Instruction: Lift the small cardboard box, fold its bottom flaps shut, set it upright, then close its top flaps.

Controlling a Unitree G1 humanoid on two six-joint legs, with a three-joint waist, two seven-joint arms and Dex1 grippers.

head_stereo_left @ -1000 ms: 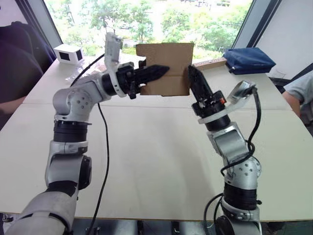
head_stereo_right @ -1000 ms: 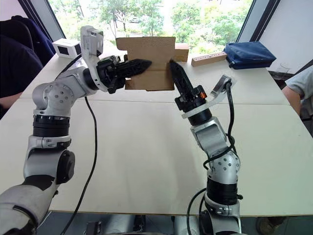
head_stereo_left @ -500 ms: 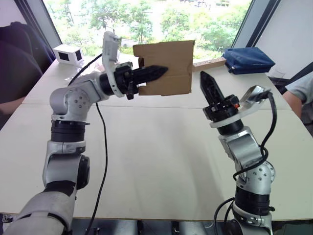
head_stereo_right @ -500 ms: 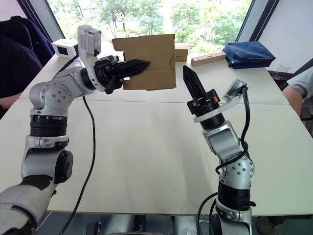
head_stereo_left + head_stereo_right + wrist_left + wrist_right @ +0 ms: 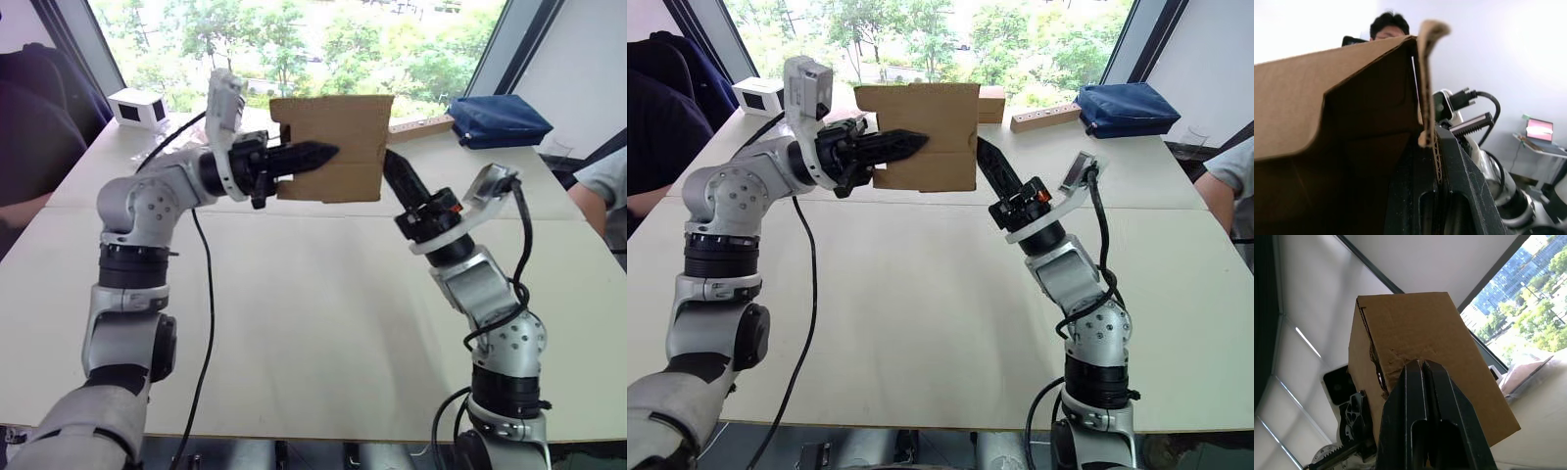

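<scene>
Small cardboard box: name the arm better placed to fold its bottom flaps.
Right. The left gripper is shut on the small cardboard box, holding it aloft; the right gripper, shut and free, sits at the box's right edge.

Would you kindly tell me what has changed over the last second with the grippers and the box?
The right gripper drew away from the box toward the robot's right half a second ago, and has since swung back against its right edge. The left gripper stays clamped on the box's wall, holding it above the table.
</scene>
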